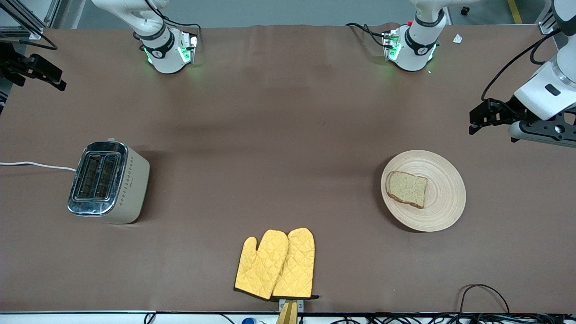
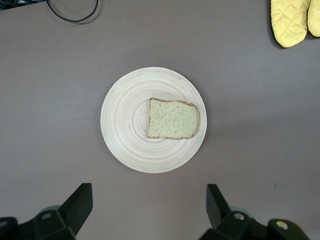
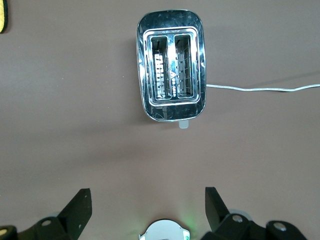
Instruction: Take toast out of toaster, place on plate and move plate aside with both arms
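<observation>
Front view shows the toast (image 1: 407, 189), a squarish slice of speckled brown bread with a darker crust, lying flat on the plate (image 1: 443, 193), a round, light beige wooden-looking dish with concentric ring grooves. The slice sits off-centre, on the side of the plate toward the right arm's end of the table. The plate rests on the brown table covering (image 1: 279, 135) toward the left arm's end.

The left gripper (image 1: 478, 120), slim and black, hangs in the air over the table's edge at the left arm's end, clear of the plate; in the left wrist view its two fingers (image 2: 80, 202) stand wide apart with nothing between them, and the toast (image 2: 173, 119) and plate (image 2: 125, 125) lie below. The right gripper (image 1: 47, 76) hovers at the right arm's end of the table, its fingers (image 3: 80, 205) likewise spread and empty.

A chrome-topped cream two-slot toaster (image 1: 108, 181) stands toward the right arm's end, its slots empty, with a white cord (image 1: 36, 165) trailing off the table edge. A pair of yellow quilted oven mitts (image 1: 276, 264) lies nearer to the front camera than the plate and toaster, between them.
</observation>
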### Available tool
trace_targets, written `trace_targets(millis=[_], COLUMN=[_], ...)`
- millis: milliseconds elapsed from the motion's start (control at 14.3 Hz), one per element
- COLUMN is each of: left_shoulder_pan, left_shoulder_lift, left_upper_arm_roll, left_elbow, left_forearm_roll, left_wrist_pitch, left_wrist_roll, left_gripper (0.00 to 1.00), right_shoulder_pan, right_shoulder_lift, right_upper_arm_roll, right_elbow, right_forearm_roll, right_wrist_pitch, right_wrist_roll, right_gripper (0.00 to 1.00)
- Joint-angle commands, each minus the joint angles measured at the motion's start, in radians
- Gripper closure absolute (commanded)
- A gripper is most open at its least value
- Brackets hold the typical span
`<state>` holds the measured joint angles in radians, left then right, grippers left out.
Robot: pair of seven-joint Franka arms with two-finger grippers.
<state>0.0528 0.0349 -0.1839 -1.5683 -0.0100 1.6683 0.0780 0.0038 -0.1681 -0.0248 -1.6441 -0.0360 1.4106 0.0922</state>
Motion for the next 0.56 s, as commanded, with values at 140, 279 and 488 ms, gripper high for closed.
trace_targets(millis=[140,279,488], left_shoulder_pan=[0.009,0.002,-0.004], left_shoulder_lift=[0.010,0.008,0.010], left_upper_arm_roll=[0.009,0.006,-0.005], left_elbow=[0.034,0.036,0.068], left_forearm_roll=[0.022,0.048,0.047], left_wrist_pitch=[-0.024,-0.033,-0.065], left_wrist_roll=[-0.067,-0.070,-0.107], left_gripper=[0.00,0.00,0.00], right_shoulder_pan=[0.001,0.002,0.002], right_shoulder_lift=[-0.005,-0.005,-0.005], right_upper_arm_roll=[0.002,0.003,0.003], right_elbow=[-0.003,-0.003,-0.003], right_forearm_roll=[0.007,0.007,0.007], right_wrist_pitch=[0.004,0.002,0.004], right_wrist_roll=[0.017,0.017,0.017], right_gripper=[0.00,0.00,0.00])
